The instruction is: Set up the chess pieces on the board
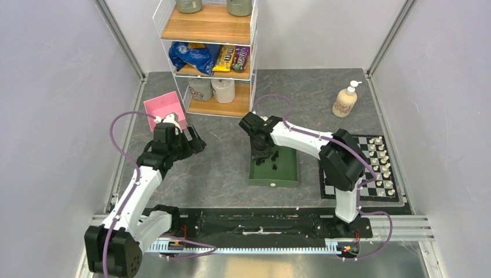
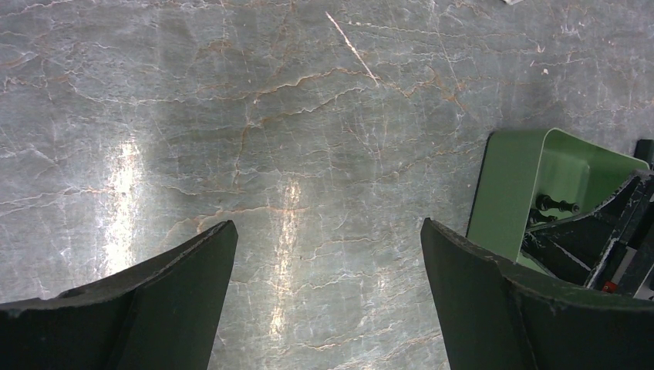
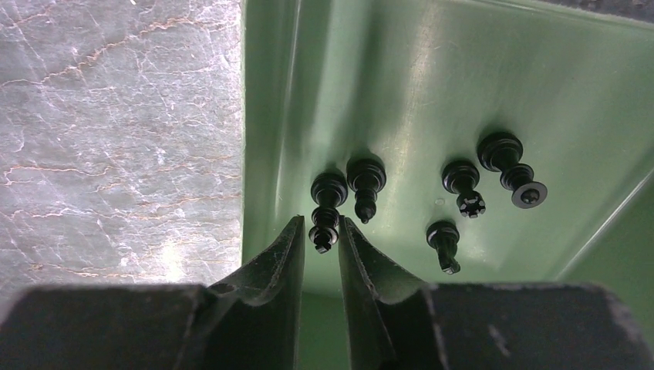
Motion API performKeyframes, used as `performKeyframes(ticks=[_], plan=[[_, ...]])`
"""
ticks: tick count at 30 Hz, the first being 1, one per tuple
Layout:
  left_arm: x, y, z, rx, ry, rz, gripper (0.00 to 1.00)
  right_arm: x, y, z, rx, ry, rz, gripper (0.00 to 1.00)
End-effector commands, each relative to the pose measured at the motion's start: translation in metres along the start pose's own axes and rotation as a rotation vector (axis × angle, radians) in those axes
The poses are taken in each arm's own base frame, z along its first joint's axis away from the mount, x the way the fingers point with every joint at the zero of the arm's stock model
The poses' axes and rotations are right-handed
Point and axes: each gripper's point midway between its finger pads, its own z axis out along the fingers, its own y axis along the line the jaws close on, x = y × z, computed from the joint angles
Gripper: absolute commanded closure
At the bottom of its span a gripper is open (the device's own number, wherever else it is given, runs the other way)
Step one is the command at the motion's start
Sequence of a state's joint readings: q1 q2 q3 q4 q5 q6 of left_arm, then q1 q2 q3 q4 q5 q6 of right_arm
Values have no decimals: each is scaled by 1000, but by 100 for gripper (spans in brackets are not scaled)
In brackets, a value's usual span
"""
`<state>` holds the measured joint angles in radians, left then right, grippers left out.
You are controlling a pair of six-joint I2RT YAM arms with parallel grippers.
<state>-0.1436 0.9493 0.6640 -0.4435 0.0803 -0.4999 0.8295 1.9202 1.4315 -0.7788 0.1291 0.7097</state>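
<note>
The board (image 1: 370, 197) lies at the right, with white chess pieces (image 1: 382, 165) in rows along its right side; my right arm hides its left part. Several black chess pieces (image 3: 463, 189) stand upright in the green tray (image 3: 463, 77). My right gripper (image 3: 321, 222) is down in the tray's left end, its jaws narrowly open on either side of the head of one black piece (image 3: 327, 202), with thin gaps showing. From above, that gripper (image 1: 262, 152) is over the tray (image 1: 286, 176). My left gripper (image 2: 328, 225) hangs wide open and empty over bare tabletop, left of the tray (image 2: 509, 185).
A cream soap pump bottle (image 1: 345, 101) stands at the back right. A pink box (image 1: 165, 110) sits behind my left gripper (image 1: 197, 139). A wire shelf rack (image 1: 211, 58) with snacks and rolls stands at the back centre. Grey walls close in both sides.
</note>
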Motion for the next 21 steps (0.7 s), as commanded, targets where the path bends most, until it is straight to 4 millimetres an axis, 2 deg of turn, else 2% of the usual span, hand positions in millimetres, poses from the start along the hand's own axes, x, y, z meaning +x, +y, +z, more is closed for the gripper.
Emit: performKeyframes(ticks=[1,7,13,17,21], plan=[[-7,-5,-1,16,-25,11,4,-7,5,2,-2,-22,-4,70],[-7,-4,-1,16,-24,10,4,-8,5,2,-1,-24,-8,72],[-7,-5,0,17,-21,8,4,-13,9,-11,-29,-49,-16,88],[-7,-4,-1,16,-25,11,4,-17,12,-38,-80,-77,-20,90],[-7,-5,-1,17,-26,9,4,-23,2,-82,-108,-155,-11,91]])
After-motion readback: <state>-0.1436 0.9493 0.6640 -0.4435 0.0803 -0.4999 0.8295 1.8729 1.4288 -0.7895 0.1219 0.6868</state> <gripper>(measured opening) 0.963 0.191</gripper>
